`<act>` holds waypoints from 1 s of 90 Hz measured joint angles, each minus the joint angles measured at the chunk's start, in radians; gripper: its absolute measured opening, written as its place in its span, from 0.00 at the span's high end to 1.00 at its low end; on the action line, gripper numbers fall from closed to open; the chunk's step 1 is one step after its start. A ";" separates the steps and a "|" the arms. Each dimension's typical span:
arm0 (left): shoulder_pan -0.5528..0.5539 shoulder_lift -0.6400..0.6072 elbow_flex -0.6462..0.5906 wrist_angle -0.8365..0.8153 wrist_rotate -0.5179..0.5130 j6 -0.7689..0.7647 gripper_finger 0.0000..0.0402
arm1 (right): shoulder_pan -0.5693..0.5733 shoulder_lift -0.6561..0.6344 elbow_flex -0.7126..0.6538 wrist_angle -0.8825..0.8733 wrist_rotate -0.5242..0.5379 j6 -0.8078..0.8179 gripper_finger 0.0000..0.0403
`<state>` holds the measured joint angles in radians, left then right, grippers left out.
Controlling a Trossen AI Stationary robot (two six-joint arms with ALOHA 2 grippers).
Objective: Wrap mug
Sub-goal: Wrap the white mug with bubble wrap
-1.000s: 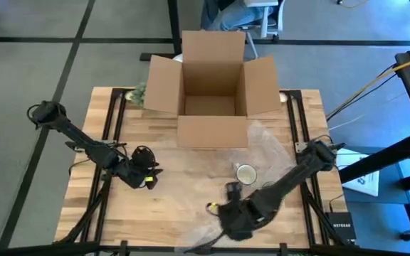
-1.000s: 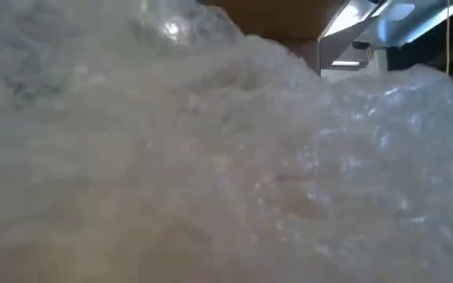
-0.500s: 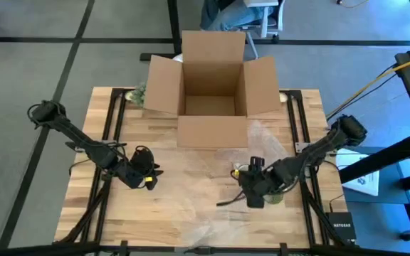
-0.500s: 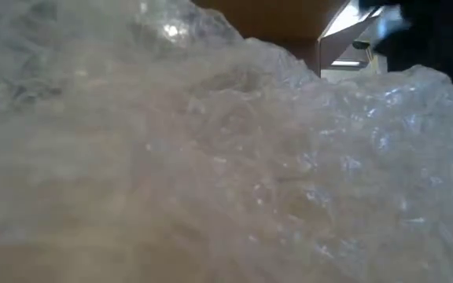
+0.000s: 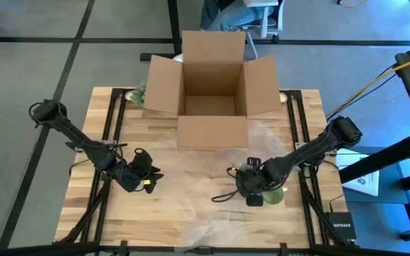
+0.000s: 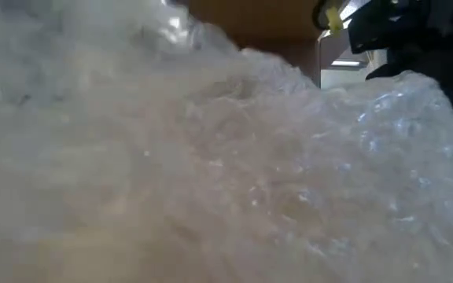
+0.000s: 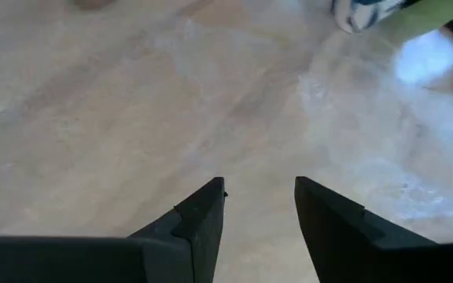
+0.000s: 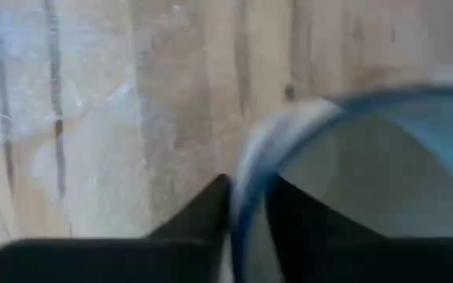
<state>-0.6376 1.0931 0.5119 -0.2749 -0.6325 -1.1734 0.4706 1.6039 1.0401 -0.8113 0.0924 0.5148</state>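
- Mug (image 8: 352,165) sits lower right of centre in the high view, unwrapped; right tool (image 8: 248,206) pinches its rim.
- Bubble wrap (image 5: 212,213) lies crumpled on the counter (image 5: 184,171); wrapping remains.
- Left tool (image 7: 259,206) spread, idle at left.

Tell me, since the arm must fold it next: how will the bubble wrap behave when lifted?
The bubble wrap will probably be floppy and light: it lies crumpled and spread out on the table. It may slip from the fingers, being glossy. The right gripper pinches the mug rim.
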 joint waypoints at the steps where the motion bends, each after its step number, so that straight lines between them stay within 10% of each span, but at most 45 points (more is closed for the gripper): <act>1: 0.000 0.000 0.000 0.002 0.000 0.001 0.65 | 0.000 0.000 0.002 -0.005 -0.004 -0.001 0.95; 36: 0.000 0.001 0.000 0.032 0.019 0.022 0.65 | 0.000 0.052 0.260 0.245 0.021 -0.163 0.98; 90: 0.000 0.001 0.000 0.023 0.048 0.074 0.65 | -0.176 0.768 1.132 -0.100 -0.102 -0.341 0.99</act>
<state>-0.6373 1.0939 0.5121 -0.2520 -0.5841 -1.0989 0.2943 2.3723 2.1726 -0.9113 -0.0094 0.1734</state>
